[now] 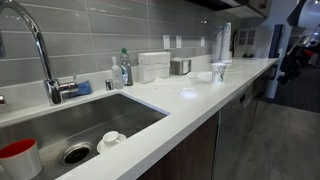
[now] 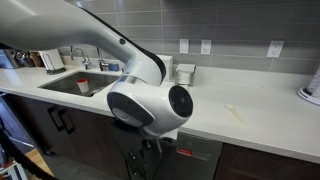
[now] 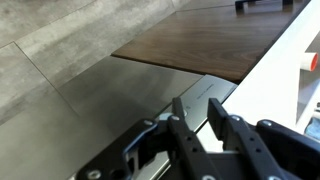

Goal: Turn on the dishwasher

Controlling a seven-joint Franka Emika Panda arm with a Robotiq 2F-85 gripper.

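The dishwasher [image 3: 95, 120] is the grey brushed-metal front filling the lower left of the wrist view. Its top edge strip with small markings [image 3: 200, 92] runs under the white counter. My gripper [image 3: 195, 103] is close to that top edge, and the strip shows through the narrow gap between the two fingers. The fingers are apart and hold nothing. In both exterior views the dishwasher [image 1: 235, 125] [image 2: 205, 155] sits under the counter. In one of them my arm's large white joint [image 2: 150, 105] hides most of the gripper.
A dark brown wood cabinet door [image 3: 215, 40] adjoins the dishwasher. The white counter [image 1: 190, 95] overhangs the fronts. A sink [image 1: 70, 125] with a tap, a cup and a white mug with a red inside lies along the counter. A soap bottle [image 1: 123, 68] and boxes stand by the wall.
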